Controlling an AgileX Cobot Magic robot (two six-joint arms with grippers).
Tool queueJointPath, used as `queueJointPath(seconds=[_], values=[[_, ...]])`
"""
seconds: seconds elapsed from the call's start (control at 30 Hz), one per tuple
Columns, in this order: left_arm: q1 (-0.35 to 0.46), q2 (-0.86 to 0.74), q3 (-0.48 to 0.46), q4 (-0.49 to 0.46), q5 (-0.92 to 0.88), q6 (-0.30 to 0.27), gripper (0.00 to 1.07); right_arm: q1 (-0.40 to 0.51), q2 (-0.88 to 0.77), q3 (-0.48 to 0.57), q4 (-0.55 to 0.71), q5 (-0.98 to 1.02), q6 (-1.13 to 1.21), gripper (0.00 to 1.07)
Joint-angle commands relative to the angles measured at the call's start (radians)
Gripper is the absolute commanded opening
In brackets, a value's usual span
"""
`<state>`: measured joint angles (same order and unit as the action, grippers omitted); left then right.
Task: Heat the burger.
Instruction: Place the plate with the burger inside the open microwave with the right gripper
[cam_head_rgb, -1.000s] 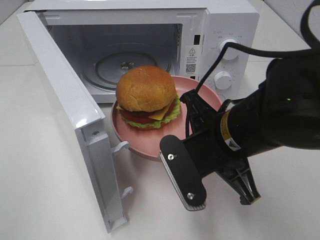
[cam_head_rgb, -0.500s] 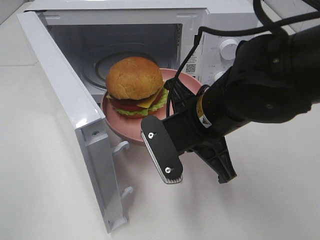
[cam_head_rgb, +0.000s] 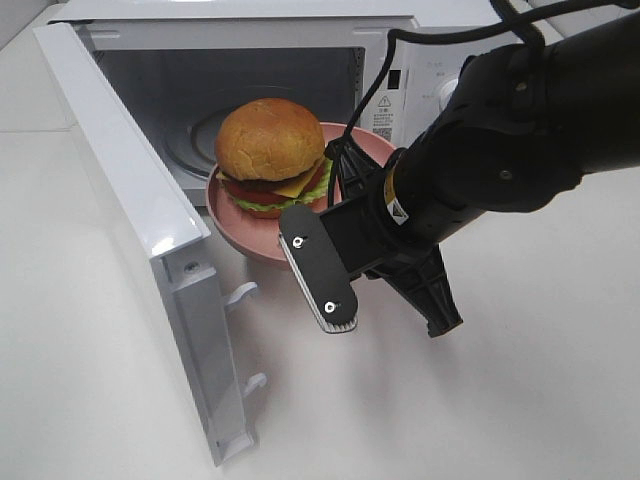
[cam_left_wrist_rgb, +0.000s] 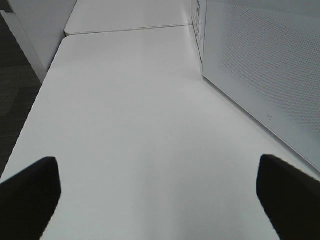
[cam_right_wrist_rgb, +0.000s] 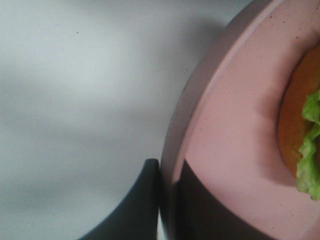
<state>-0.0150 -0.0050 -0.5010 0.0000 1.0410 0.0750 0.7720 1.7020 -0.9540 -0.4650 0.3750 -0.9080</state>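
Burger (cam_head_rgb: 270, 140): upper centre of the high view, sitting on the pink plate (cam_head_rgb: 240, 232) at the open microwave (cam_head_rgb: 300, 20) mouth.
Right tool (cam_right_wrist_rgb: 167, 200): pinching the plate rim.
Left tool (cam_left_wrist_rgb: 160, 195): spread, holding nothing, above the worktop (cam_left_wrist_rgb: 125, 125).
Handling: likely soft, stacked and loose on a smooth plate; best carried level by the stiff rim.

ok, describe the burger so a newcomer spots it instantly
Find the white microwave with its door swung open. At its opening the right gripper holds a pink plate by the rim. The burger sits on it: domed golden-brown bun over lettuce, the only food.
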Motion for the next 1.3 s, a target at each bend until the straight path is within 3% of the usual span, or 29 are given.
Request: queueJointPath(seconds=[0.03, 0.43, 1.3], values=[[-0.005, -0.02, 0.002, 0.005, -0.007, -0.003, 1.01, -0.004, 0.001, -0.021, -0.005, -0.046, -0.039, 0.0], [-0.005, -0.02, 0.002, 0.005, -0.007, -0.002, 1.01, -0.021, 0.017, -0.063, 0.012, -0.021, -0.086, 0.0], [-0.005, -0.02, 0.002, 0.006, -0.007, -0.002, 1.01, -0.039, 0.172, -0.275, 0.013, 0.054, -0.1, 0.0]])
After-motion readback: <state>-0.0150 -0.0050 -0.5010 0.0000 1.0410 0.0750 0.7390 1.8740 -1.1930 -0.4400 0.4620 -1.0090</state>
